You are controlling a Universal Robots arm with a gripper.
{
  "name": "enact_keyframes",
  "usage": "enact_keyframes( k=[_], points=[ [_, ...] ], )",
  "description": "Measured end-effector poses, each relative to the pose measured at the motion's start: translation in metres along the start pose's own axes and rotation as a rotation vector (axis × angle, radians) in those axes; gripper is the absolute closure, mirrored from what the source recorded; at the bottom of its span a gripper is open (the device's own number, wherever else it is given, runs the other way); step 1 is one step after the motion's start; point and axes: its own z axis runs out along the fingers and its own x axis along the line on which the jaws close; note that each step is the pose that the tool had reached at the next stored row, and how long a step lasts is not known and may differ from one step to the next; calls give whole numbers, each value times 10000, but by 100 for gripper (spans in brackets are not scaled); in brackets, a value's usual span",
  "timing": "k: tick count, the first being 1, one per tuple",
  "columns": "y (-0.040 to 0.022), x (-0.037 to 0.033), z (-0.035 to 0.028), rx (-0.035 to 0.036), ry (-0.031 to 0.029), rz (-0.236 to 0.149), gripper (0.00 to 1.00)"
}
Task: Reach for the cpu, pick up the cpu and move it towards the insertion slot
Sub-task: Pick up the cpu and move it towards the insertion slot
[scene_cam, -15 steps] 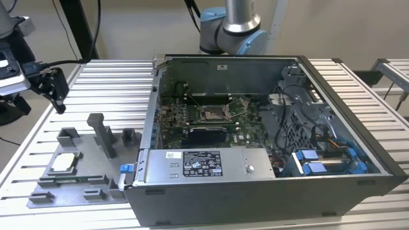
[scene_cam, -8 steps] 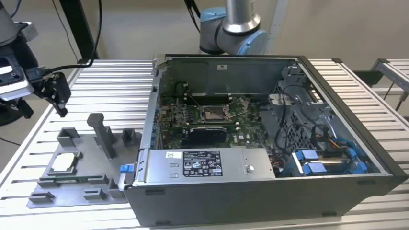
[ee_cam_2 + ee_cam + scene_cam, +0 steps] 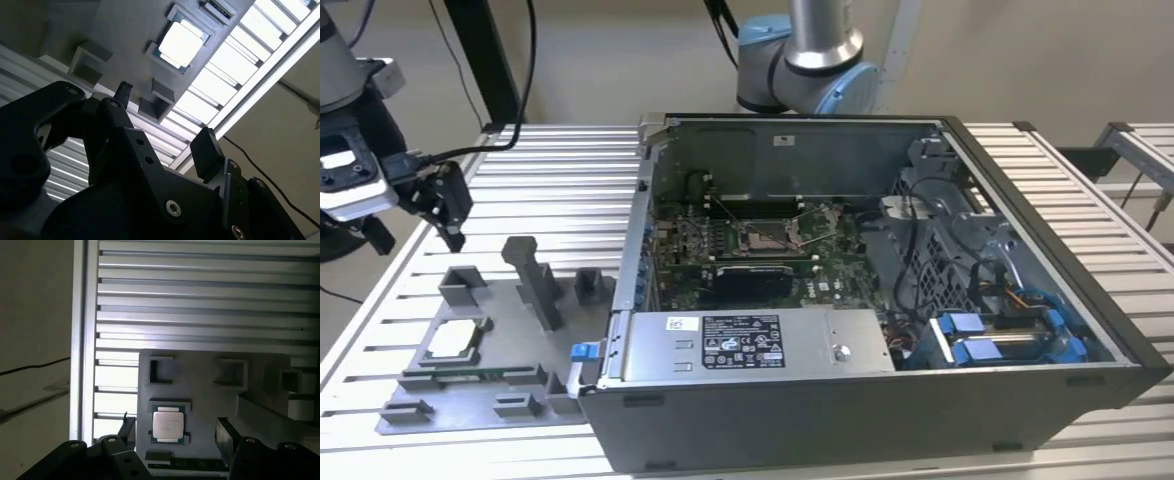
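The cpu (image 3: 455, 340) is a small silvery square lying flat in a pocket of the grey plastic fixture (image 3: 467, 405) at the exterior view's left. My gripper (image 3: 440, 222) hangs above the fixture's far end, apart from the cpu, open and holding nothing. In the first wrist view the cpu (image 3: 167, 426) sits between the two black fingertips (image 3: 223, 436), well beyond them. The second wrist view has the cpu (image 3: 181, 44) past my gripper (image 3: 165, 122). The insertion slot (image 3: 769, 237) lies on the green board inside the open computer case, with its wire lever raised.
The open computer case (image 3: 1067, 330) fills the exterior view's middle and right. A white-labelled metal box (image 3: 747, 345) lies at its front. The arm's base (image 3: 801, 60) stands behind it. Upright grey posts (image 3: 534, 280) rise from the fixture. The table (image 3: 547, 180) is slatted aluminium.
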Motion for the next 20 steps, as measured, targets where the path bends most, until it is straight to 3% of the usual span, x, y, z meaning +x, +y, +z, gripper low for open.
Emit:
enact_keyframes(
  k=[20],
  points=[
    [-12,0,313,0,-1,0,0]
  ],
)
